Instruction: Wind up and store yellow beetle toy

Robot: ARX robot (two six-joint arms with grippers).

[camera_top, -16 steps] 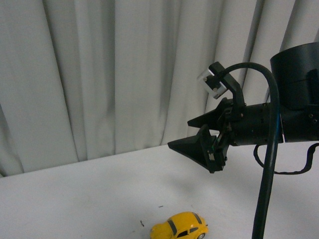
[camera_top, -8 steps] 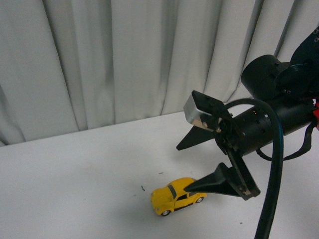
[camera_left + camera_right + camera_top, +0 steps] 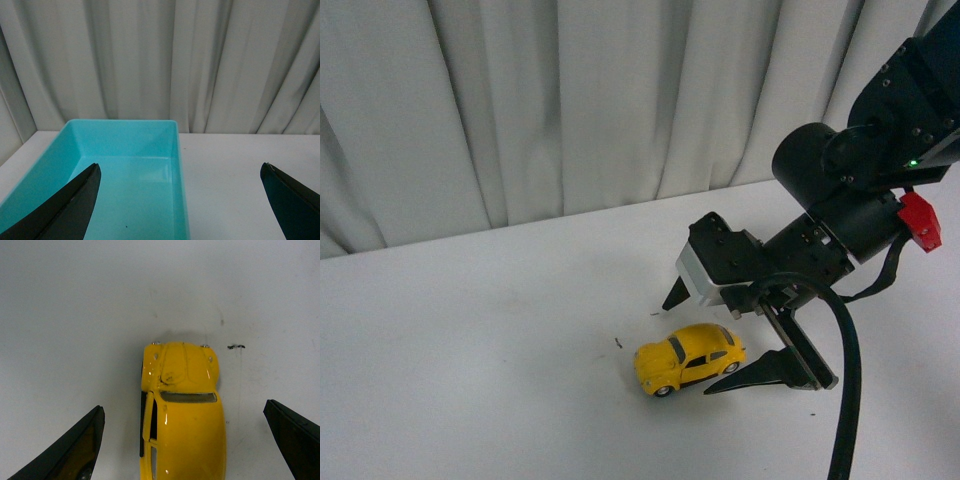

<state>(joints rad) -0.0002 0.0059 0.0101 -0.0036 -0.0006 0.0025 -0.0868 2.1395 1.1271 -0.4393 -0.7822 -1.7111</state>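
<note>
The yellow beetle toy (image 3: 686,357) stands on its wheels on the white table, nose to the left. My right gripper (image 3: 705,340) is open, low over the toy's rear half, one finger on each side and neither touching. In the right wrist view the toy (image 3: 182,410) lies between the two open fingers (image 3: 65,450), hood pointing away. My left gripper (image 3: 181,172) is open and empty, over the right wall of a turquoise bin (image 3: 177,155); it is out of the front view.
White curtains (image 3: 570,110) hang behind the table's far edge. Small dark specks (image 3: 619,342) mark the table just beside the toy. The right arm's black cable (image 3: 848,400) hangs down at the front right. The bin's inside is bare.
My right gripper has swung down from high above the table and now straddles the toy's rear, jaws wide. The front view has shifted, so the toy shows higher in the picture.
</note>
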